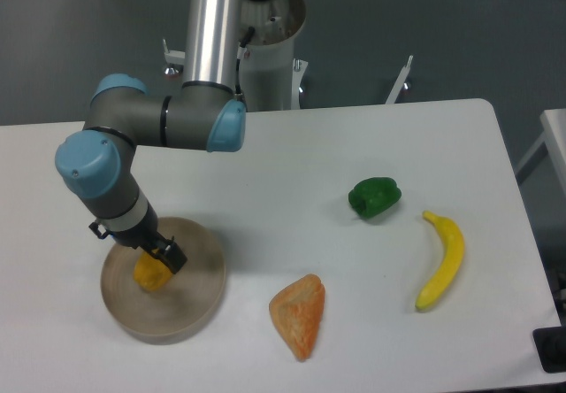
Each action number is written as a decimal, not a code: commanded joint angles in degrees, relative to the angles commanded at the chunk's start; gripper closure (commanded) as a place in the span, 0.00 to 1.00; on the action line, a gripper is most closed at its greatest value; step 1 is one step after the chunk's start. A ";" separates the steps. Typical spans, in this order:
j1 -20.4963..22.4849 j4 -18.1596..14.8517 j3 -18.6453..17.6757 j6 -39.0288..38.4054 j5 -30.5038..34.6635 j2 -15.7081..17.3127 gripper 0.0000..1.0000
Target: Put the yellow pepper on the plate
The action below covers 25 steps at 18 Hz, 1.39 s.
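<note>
The yellow pepper (150, 274) is a small yellow-orange lump on the left half of the plate (196, 296), a round beige dish at the table's front left. My gripper (162, 257) points down into the plate, and its dark fingers sit at the pepper's upper right side. The wrist hides much of the gripper, so I cannot tell whether the fingers still clamp the pepper. I cannot tell whether the pepper rests on the plate or hangs just above it.
An orange triangular wedge (300, 314) lies right of the plate near the front edge. A green pepper (374, 196) sits at centre right. A yellow banana (443, 260) lies further right. The arm's base column (217, 21) stands at the back.
</note>
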 joint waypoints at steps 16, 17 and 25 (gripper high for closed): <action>17.24 0.35 3.43 33.86 -0.09 -0.96 0.00; 17.42 0.70 3.52 34.04 -0.09 -1.05 0.00; 17.77 2.72 3.69 34.22 -0.09 -2.10 0.00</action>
